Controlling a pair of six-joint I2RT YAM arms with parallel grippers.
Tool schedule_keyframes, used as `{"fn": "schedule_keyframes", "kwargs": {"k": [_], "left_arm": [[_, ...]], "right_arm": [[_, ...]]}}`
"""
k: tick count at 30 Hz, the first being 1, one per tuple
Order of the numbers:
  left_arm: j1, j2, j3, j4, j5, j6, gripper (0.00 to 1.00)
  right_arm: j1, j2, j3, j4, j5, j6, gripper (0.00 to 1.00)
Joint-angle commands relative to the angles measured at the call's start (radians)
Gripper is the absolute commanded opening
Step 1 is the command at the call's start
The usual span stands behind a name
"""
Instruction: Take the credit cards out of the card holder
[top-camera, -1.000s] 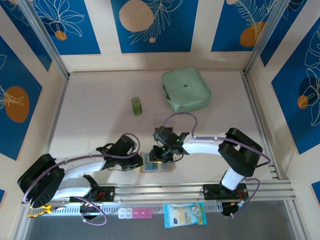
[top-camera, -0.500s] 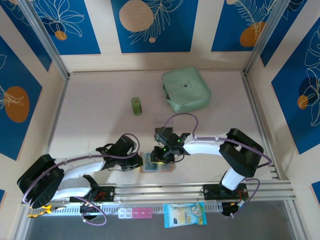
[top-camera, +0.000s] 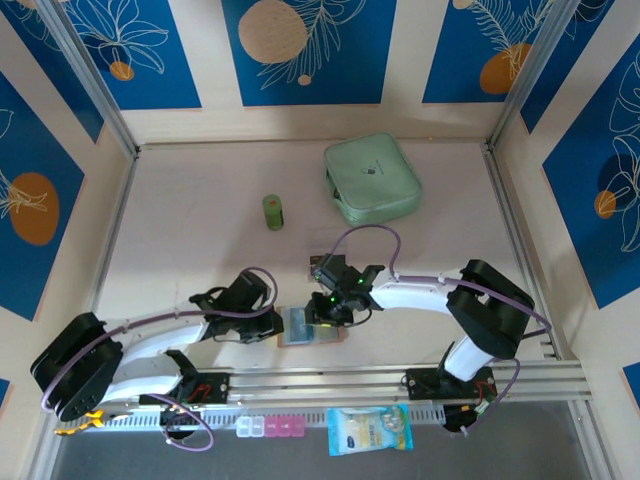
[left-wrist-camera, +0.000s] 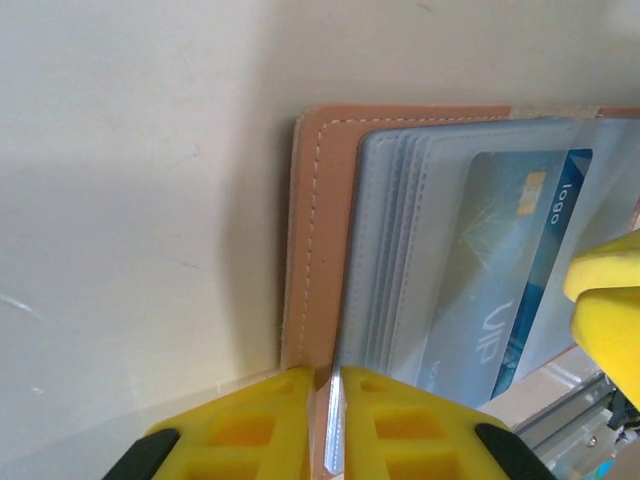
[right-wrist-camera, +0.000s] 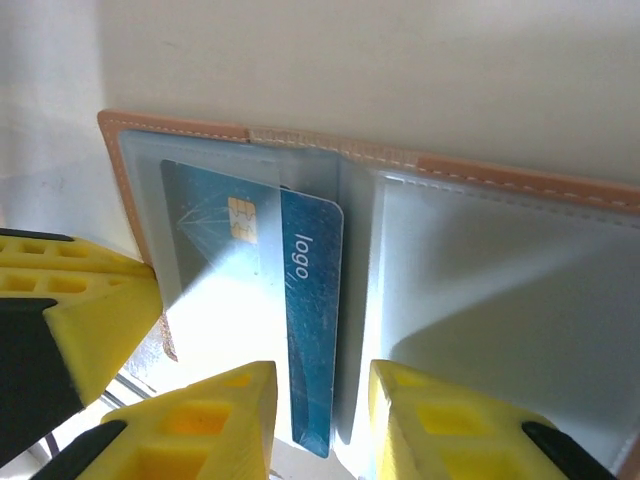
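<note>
**Card holder lies open near the table's front edge, one blue card showing in its sleeve**

The card holder lies spread open and flat on the table, close to the near edge and between the two grippers. Its tan leather rim frames a stack of pale grey, see-through sleeves.

The left gripper reaches in from the left. In the left wrist view its jaws are pressed almost together, pinching the thin left edge of the card holder.

The right gripper comes in from the right and sits over the holder's middle. In the right wrist view its jaws stand partly spread, one on each side of the end of a blue credit card. A sliver of space shows between the card's edge and one finger. The card lies in the left half of the card holder, part under the clouded sleeve and part bare.

Far across the table rest a mint-green zip case and, to its left, a small green cylinder.
</note>
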Motion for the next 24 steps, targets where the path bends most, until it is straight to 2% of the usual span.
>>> {"fn": "schedule_keyframes", "kwargs": {"k": [1,16,24], "left_arm": [[0.008,-0.016,0.041,-0.050,-0.022,0.014,0.12],[-0.001,0.112,0.098,0.034,0.040,0.031,0.01],[-0.001,0.142,0.087,0.038,0.035,0.034,0.01]], "right_arm": [[-0.010,-0.035,-0.014,-0.025,0.003,-0.010,0.31],[-0.051,-0.005,-0.092,0.145,-0.120,0.027,0.25],[-0.062,0.028,-0.102,0.177,-0.147,0.030,0.24]]}}
